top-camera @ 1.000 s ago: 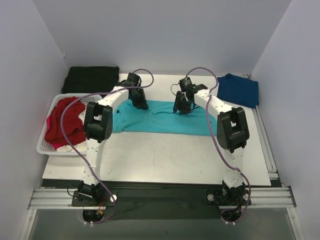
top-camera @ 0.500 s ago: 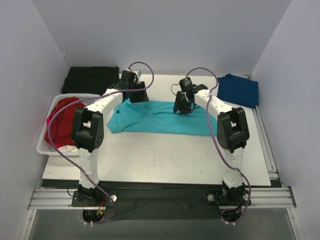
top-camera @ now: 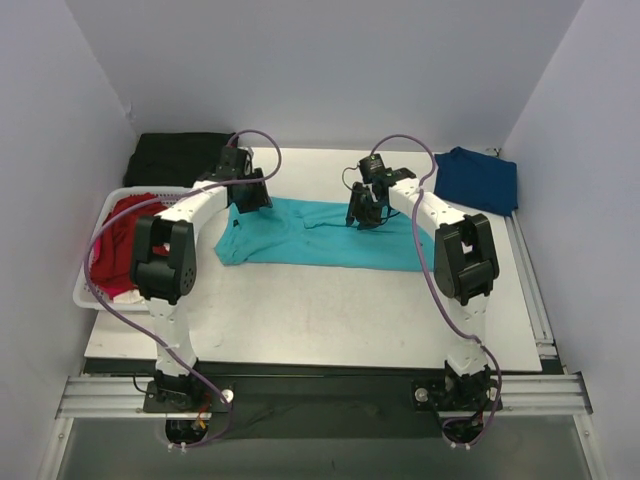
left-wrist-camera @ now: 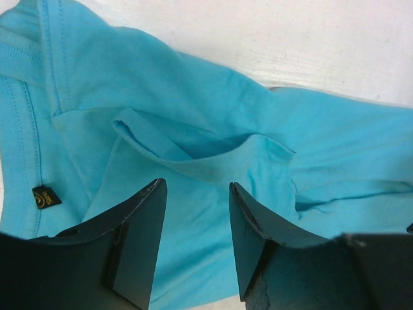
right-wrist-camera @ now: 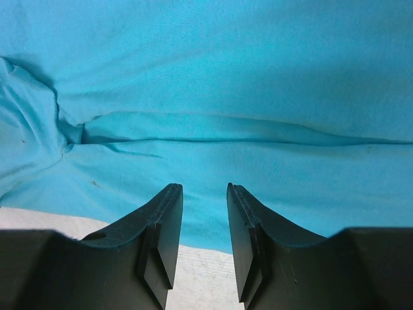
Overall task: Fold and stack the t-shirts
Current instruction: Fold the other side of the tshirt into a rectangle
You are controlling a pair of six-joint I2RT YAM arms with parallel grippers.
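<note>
The turquoise t-shirt (top-camera: 320, 236) lies as a long folded strip across the back half of the table; it also fills the left wrist view (left-wrist-camera: 193, 142) and the right wrist view (right-wrist-camera: 213, 84). My left gripper (top-camera: 246, 196) (left-wrist-camera: 195, 187) hovers over its left end, open, with nothing between the fingers. My right gripper (top-camera: 361, 214) (right-wrist-camera: 204, 188) stands open just above the shirt's middle, also holding nothing. The navy t-shirt (top-camera: 478, 180) lies folded at the far right. The red t-shirt (top-camera: 128, 245) sits crumpled in the basket.
A white slatted basket (top-camera: 84, 297) stands on the table at its left edge. A black cloth (top-camera: 182, 157) lies at the far left corner. Walls close in on three sides. The white table (top-camera: 320, 310) is bare in front of the turquoise shirt.
My left gripper has opened, let go of the turquoise shirt's left end and drawn back to the left. The right arm has not moved.
</note>
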